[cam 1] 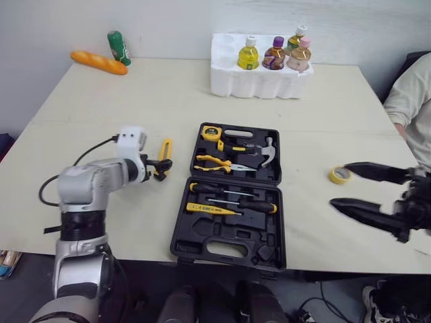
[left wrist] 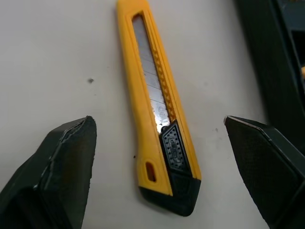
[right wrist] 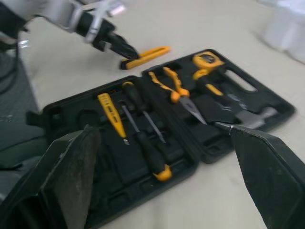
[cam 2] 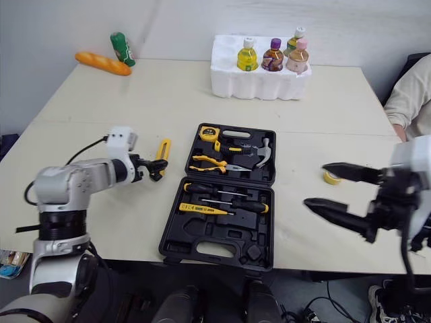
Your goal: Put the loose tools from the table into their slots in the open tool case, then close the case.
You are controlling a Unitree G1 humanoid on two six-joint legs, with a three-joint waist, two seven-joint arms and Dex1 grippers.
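Observation:
A yellow utility knife [left wrist: 157, 109] with a black end lies on the table just left of the open black tool case [cam 1: 202, 232]. My left gripper [cam 1: 160, 168] stands open at the knife's black end, one finger on each side and apart from it. The case holds a tape measure [cam 1: 211, 132], pliers [cam 1: 215, 161], a hammer [cam 1: 266, 153] and screwdrivers [cam 1: 232, 195]. A yellow tape roll [cam 1: 340, 175] lies on the table right of the case. My right gripper [cam 1: 339, 184] hovers open beside the roll, holding nothing.
A white foam tray [cam 1: 259, 84] with several bottles stands at the back of the table. A bread loaf [cam 1: 100, 62] and a green can [cam 1: 118, 47] lie at the back left. A person's sleeve [cam 1: 411, 101] shows at the right edge.

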